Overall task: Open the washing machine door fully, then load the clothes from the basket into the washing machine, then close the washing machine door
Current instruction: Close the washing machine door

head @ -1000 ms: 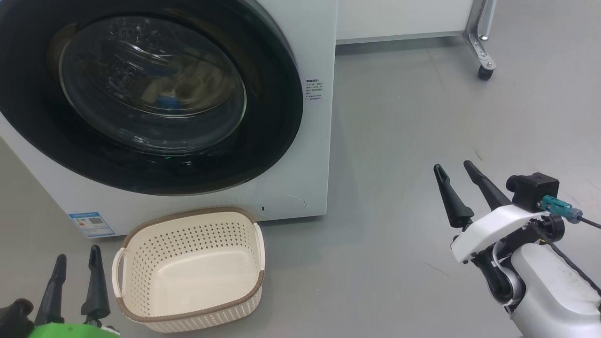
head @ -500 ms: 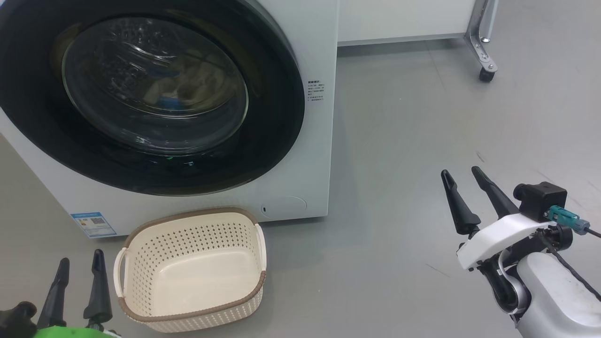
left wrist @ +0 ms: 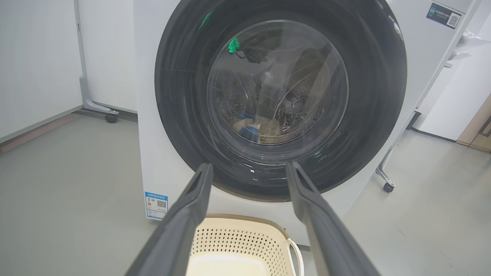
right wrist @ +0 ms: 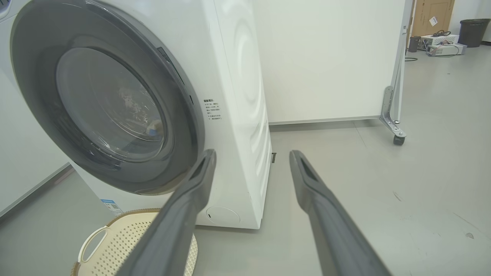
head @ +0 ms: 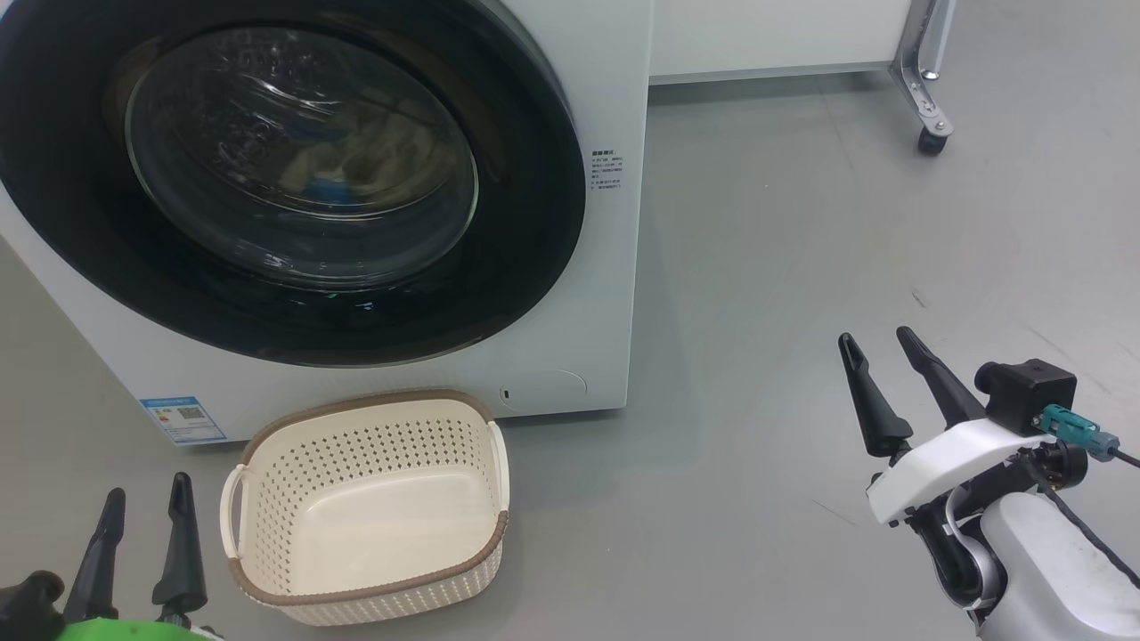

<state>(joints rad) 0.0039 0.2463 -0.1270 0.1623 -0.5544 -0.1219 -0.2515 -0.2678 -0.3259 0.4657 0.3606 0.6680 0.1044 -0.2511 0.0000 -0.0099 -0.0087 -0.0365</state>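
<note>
The white washing machine (head: 614,89) stands ahead with its round black door (head: 525,223) lying closed against the front. Through the glass, cream clothes (head: 347,174) with a blue band lie in the drum; the left wrist view shows the clothes (left wrist: 257,128) too. The cream basket (head: 267,463) sits on the floor before the machine, with nothing in it. To the left of the basket, my left gripper (head: 147,490) is open and holds nothing. My right gripper (head: 875,338) is open over bare floor, right of the machine. Its fingers (right wrist: 191,191) point past the machine's right front corner.
A white partition panel on a metal leg with a caster (head: 931,142) stands behind the machine at the right. A blue label (head: 183,418) marks the machine's lower left corner. Open grey floor (head: 757,267) lies right of the machine. A dark bin (right wrist: 473,32) stands far back.
The head view has shifted slightly. My right gripper has sunk a little toward the lower right of that view. Both grippers stay open, and the door and basket have not moved.
</note>
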